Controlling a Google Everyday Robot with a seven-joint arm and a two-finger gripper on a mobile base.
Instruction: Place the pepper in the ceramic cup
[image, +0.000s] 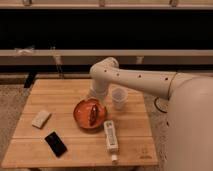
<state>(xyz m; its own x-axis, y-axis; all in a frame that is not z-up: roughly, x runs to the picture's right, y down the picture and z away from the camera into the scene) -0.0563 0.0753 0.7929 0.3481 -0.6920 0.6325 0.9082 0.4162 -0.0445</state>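
Observation:
The dark-red pepper (93, 114) lies inside the round orange bowl (80, 116) in the middle of the wooden table. The pale ceramic cup (119, 98) stands upright just right of the bowl, apart from it. My white arm reaches down from the right. Its gripper (96, 102) hangs over the bowl's far rim, just above the pepper's upper end and left of the cup. I cannot tell whether it touches the pepper.
A white bottle (111, 136) lies on its side in front of the bowl. A black phone (55, 144) lies at the front left and a pale block (41, 118) at the left. The table's front edge (75, 163) is close below.

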